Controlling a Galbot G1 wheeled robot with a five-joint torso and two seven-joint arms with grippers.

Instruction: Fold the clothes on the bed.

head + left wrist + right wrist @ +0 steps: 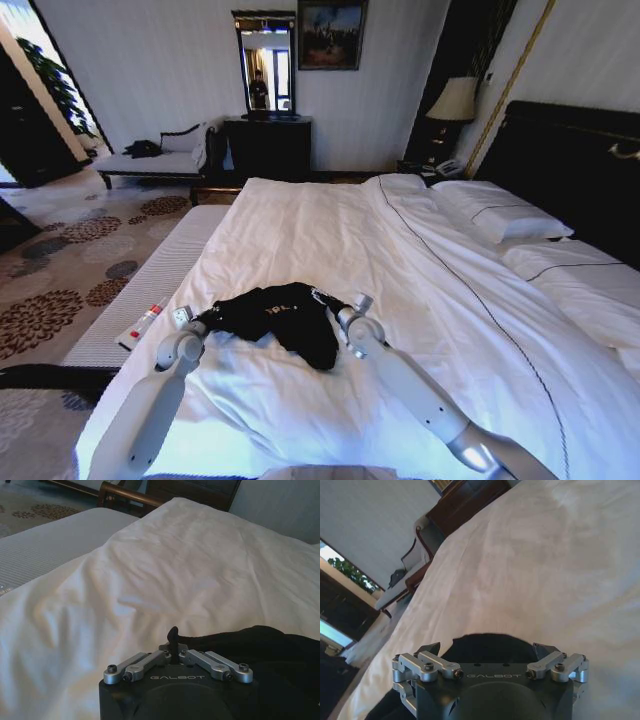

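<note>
One black T-shirt (280,318) bunched on white bed (420,300), left pincer (173,639) pinched closed, right pincer (487,652) spread wide.

You see a lamp (453,100) at the upper right, a mirror (266,65) and framed picture (331,33) top centre. A chaise (160,160) stands upper left over patterned carpet (70,270).

The T-shirt's (280,318) gold lettering is too small to read, its sleeves bunched under
</note>
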